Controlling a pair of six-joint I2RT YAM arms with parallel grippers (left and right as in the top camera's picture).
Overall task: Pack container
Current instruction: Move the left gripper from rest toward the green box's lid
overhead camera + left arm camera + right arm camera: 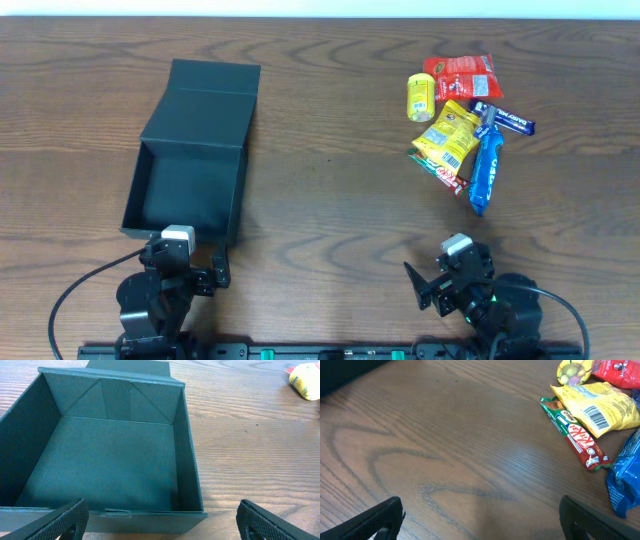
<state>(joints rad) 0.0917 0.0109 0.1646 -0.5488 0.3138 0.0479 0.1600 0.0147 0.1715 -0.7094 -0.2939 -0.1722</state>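
Observation:
The container (133, 190) is a dark teal-black box at the left, open and empty, with its flap lid (205, 100) laid back away from me. In the left wrist view its inside (110, 465) fills much of the left side of the frame. My left gripper (186, 262) is open and empty just in front of the box's near wall, fingers (162, 520) spread wide. My right gripper (448, 275) is open and empty over bare table (482, 517), nearer to me than the snack pile.
At the back right lie a red packet (462, 73), a small yellow packet (421, 96), a yellow bag (450, 133), a KitKat bar (438, 168), a blue packet (485, 170) and a dark blue bar (503, 118). The right wrist view shows the KitKat (575, 432) and yellow bag (600, 407).

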